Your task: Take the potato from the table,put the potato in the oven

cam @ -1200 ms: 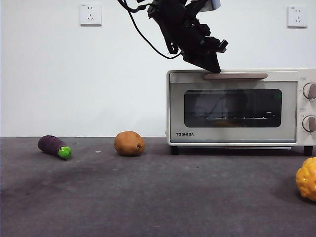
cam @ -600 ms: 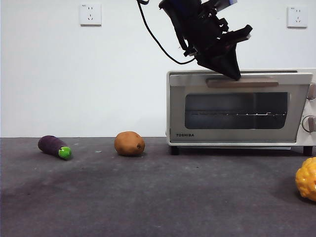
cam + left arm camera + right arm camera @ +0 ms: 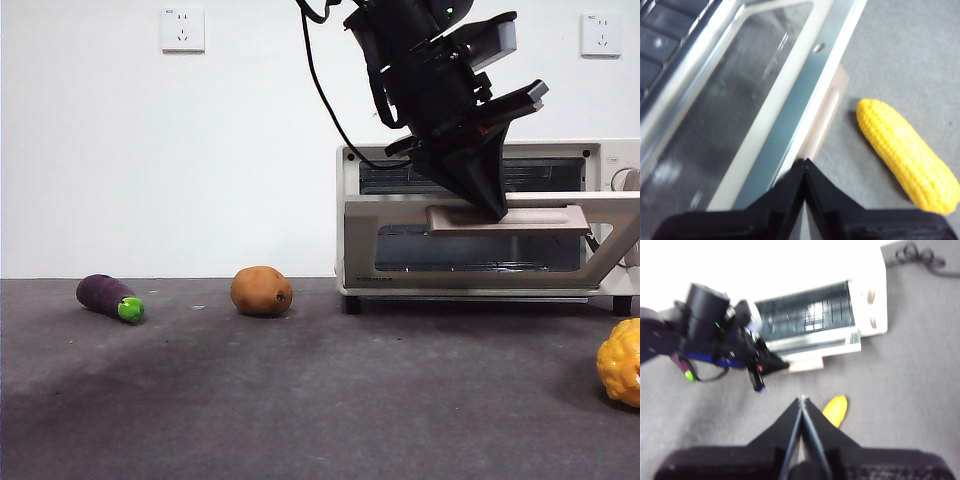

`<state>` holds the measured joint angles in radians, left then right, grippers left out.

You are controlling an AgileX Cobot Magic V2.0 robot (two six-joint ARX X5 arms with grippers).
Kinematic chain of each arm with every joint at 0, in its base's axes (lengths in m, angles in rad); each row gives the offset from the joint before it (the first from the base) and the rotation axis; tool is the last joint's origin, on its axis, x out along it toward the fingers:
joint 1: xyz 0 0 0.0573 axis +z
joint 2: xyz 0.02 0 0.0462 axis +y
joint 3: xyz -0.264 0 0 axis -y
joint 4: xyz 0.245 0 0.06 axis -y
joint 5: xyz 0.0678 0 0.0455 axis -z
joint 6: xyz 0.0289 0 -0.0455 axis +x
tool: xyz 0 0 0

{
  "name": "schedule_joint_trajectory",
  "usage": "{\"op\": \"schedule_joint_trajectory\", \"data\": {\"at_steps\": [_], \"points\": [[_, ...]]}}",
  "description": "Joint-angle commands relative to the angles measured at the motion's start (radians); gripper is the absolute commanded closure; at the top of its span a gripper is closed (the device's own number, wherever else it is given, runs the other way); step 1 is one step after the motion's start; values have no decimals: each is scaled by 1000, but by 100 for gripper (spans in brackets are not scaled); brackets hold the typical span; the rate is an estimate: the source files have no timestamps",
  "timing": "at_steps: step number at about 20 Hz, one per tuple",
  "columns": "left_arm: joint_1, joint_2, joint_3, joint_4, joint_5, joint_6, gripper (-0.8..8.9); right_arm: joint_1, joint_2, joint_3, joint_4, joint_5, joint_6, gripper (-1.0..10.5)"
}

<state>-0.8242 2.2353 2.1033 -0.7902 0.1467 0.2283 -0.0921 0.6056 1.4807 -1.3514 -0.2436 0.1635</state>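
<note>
1. Front view: left end effector at the tan door handle of the oven, door tilted part-way open, wire rack visible behind.
2. Left wrist view: own jaws pressed together to a point right at the door's edge beside the handle; seemingly hooking or pushing the handle rather than pinching it.
3. Potato well apart from that end effector, far below and off to the side on the surface, untouched, just outside the oven's near corner.
4. Eggplant farther out beyond the potato; corn cob close below the end effector's side.
5. Right end effector held high over the scene, jaws closed together, holding nothing, moving.
6. Handling judgement: potato likely firm, moderately heavy, smooth-skinned and apt to roll; best taken across its short middle, jaws spread wide first, squeezed squarely to avoid slipping toward an end.
</note>
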Motion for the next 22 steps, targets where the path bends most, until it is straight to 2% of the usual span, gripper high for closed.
{"op": "schedule_joint_trajectory", "data": {"at_steps": [1,9,14,22], "points": [[6,36,-16,-32,-54,-29,821,1,-2,28,-20,1,3,946],[-8,39,-17,-138,-33,-56,821,1,-2,36,-21,-4,19,946],[-11,39,-17,-219,47,-61,821,1,-2,36,-22,-4,19,946],[-14,24,-16,-282,117,-66,821,1,-2,36,-22,-3,19,946]]}}
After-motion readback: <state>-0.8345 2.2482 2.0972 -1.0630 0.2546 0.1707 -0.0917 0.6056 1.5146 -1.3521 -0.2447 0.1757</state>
